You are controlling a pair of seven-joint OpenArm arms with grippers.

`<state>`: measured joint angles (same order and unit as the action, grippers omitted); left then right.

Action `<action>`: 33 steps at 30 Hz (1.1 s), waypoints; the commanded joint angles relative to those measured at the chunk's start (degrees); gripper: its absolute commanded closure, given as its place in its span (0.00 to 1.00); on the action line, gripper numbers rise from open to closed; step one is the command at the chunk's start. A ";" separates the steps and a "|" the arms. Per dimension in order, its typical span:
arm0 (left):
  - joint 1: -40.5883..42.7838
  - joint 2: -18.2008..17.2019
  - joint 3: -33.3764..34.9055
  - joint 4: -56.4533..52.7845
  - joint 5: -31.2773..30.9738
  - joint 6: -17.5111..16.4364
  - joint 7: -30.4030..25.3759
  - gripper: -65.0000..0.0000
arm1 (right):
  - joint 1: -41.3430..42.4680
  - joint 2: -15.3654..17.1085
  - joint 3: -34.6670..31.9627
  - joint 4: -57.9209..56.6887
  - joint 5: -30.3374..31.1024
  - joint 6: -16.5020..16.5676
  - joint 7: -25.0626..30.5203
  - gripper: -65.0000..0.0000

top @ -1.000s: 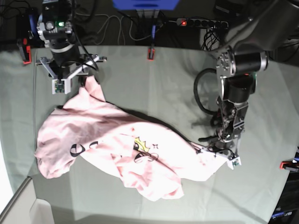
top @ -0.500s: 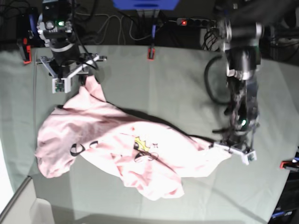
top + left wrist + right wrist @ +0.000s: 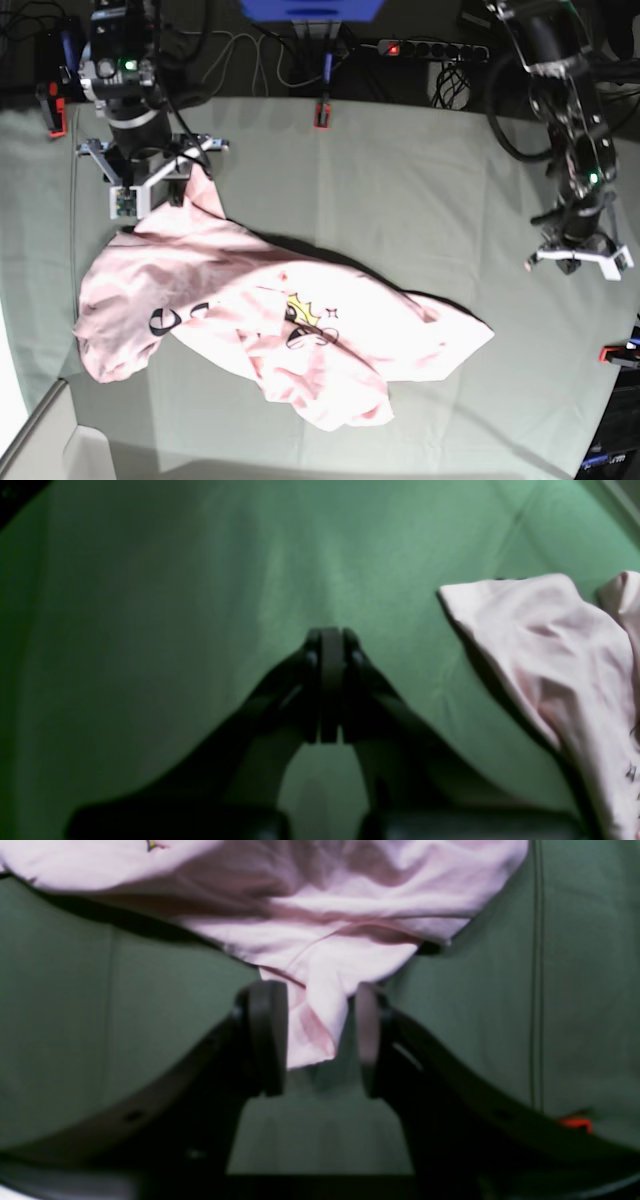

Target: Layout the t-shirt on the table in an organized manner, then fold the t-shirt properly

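Right hand (image 3: 316, 1037) half-open above t-shirt (image 3: 320, 940); left hand (image 3: 330, 680) closed, empty.

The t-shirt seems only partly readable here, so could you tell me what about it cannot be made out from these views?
- Black lettering on the t-shirt: base view, partly buried in folds, unreadable.
- Cartoon print: base view, too small to identify.
- Shirt's far side: left wrist view, cut off by the right edge; the left gripper is shut, empty.
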<state>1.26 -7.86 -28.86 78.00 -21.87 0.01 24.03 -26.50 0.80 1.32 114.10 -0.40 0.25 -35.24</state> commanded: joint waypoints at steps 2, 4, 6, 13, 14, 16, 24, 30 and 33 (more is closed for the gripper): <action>-1.83 -0.71 0.25 -1.12 -1.30 0.12 -1.31 0.94 | 0.88 0.13 0.04 -0.04 0.10 0.06 1.62 0.54; -4.38 -0.63 0.16 -3.67 -1.30 0.21 -1.31 0.84 | 1.84 0.30 0.04 -1.62 0.10 0.06 1.71 0.45; -6.31 -0.54 0.16 -5.95 -1.30 0.21 -1.31 0.70 | 2.72 0.30 0.04 -3.64 0.10 0.06 1.71 0.39; -17.65 -1.07 3.32 -22.39 -1.21 -0.14 -1.83 0.49 | 6.85 0.39 0.39 -13.66 0.10 0.06 1.79 0.39; -19.50 -1.07 4.29 -25.03 -1.21 -0.14 -1.92 0.49 | 7.29 0.39 0.39 -14.81 0.10 0.06 2.15 0.39; -22.93 -1.15 6.22 -29.60 -1.21 -0.14 -3.24 0.49 | 8.26 0.39 0.39 -16.48 0.10 0.06 2.15 0.41; -31.37 -1.07 13.26 -46.92 -1.21 0.12 -14.23 0.49 | 10.46 0.39 0.39 -20.43 0.10 0.06 2.23 0.45; -36.20 -0.63 20.55 -57.64 -1.21 -0.14 -23.55 0.49 | 10.55 0.39 0.22 -20.52 0.10 0.06 2.23 0.45; -36.55 -0.54 24.16 -58.44 -1.56 -0.05 -25.31 0.49 | 10.46 0.39 0.13 -20.52 0.10 0.06 2.23 0.45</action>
<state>-33.54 -7.88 -4.62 18.98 -23.44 0.19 0.03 -16.23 1.08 1.41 92.62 -0.40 0.23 -33.93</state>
